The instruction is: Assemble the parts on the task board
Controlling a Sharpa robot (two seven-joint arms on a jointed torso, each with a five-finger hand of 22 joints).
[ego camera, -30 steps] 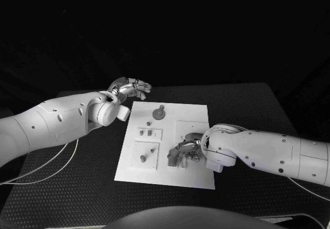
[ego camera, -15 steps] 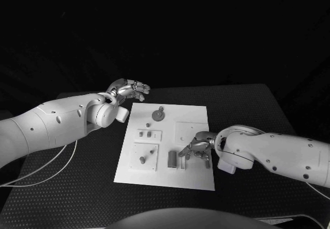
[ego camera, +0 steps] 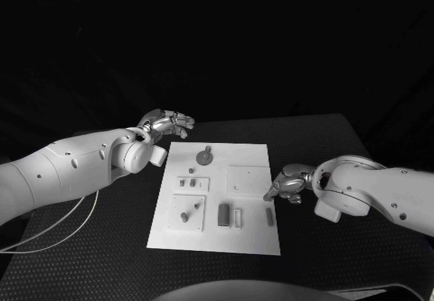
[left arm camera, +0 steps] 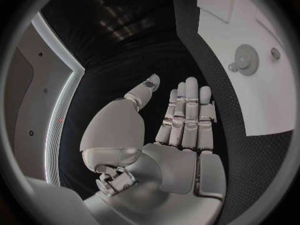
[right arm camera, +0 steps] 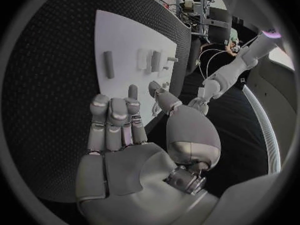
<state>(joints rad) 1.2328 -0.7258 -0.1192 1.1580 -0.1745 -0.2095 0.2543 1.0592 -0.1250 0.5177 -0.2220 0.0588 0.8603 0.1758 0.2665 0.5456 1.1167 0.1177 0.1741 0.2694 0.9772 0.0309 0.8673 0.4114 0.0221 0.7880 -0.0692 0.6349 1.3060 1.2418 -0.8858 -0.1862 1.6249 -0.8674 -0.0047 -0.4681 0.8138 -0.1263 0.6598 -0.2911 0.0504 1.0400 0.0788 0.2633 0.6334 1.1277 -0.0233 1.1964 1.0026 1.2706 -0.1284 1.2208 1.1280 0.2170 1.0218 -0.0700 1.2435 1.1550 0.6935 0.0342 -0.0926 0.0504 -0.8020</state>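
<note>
1. The flat white rectangular task board (ego camera: 251, 238) lies mid-desk; small grey parts (ego camera: 224, 213) are seen on it, one (ego camera: 268, 216) loose.
2. The left hand (ego camera: 168, 121) and right hand (ego camera: 288, 183) are empty, fingers apart.
3. Assembly is judged incomplete.

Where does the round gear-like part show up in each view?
Head view: the gear part lies near the far end of the task board.
Left wrist view: the gear part lies on the board beyond the left hand.
Right wrist view: I cannot pick it out.
Shared landmark: the white task board.
</note>
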